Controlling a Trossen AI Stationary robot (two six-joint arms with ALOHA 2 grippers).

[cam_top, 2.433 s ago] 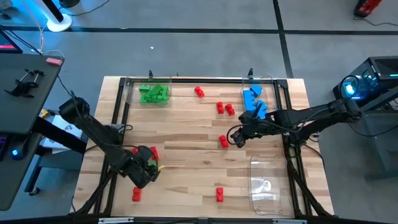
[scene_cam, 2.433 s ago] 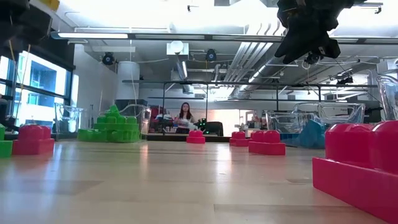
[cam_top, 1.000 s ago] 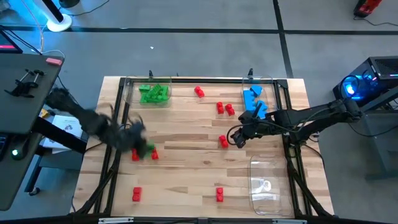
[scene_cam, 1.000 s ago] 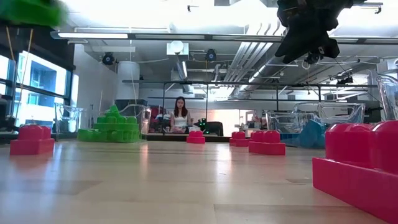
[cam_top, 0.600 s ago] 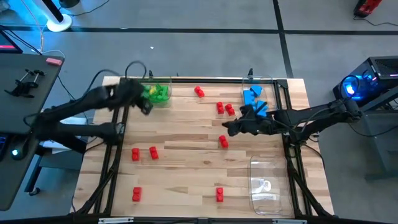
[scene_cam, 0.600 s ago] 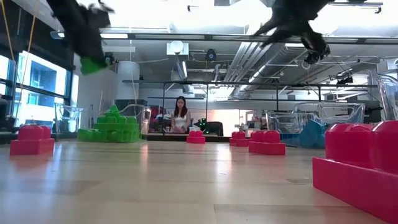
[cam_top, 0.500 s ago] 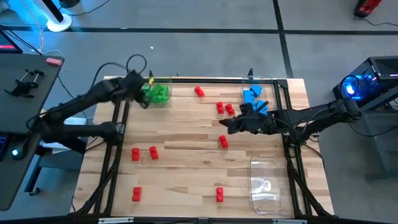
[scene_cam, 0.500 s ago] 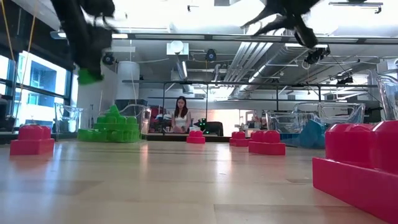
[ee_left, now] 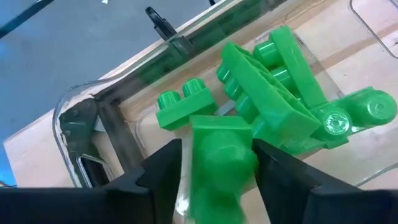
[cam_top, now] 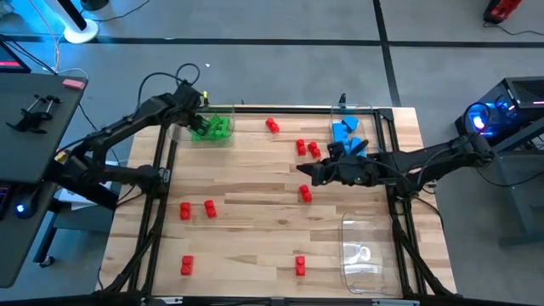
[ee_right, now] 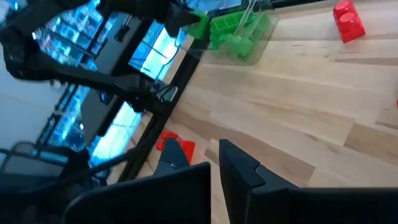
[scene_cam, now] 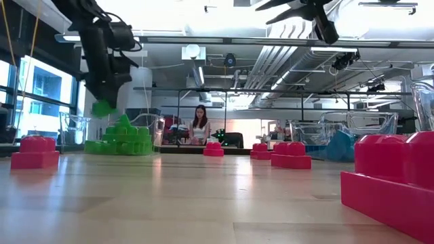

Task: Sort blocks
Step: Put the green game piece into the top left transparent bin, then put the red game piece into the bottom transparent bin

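High view: on my bench (cam_top: 255, 238) the left tool (cam_top: 194, 121) hangs over the clear tray (cam_top: 174, 127) of green blocks (cam_top: 217, 127), red blocks (cam_top: 197, 209) lying scattered. The left wrist view shows it clenched on a green block (ee_left: 221, 158), long axis along the fingers (ee_left: 163, 167). The right tool (cam_top: 308, 172) hovers mid-bench beside a red block (cam_top: 305, 195), fingers nearly together and holding nothing.

- The left gripper (cam_top: 197, 120) has swung from the near left part of the tabletop (cam_top: 255, 212) — beside two red blocks (cam_top: 197, 209) — to the far left tray (cam_top: 174, 127), carrying a green block (ee_left: 222, 158) over the green pile (cam_top: 212, 127).
- The right gripper (cam_top: 308, 172) has shifted slightly left, above the middle red block (cam_top: 305, 195).
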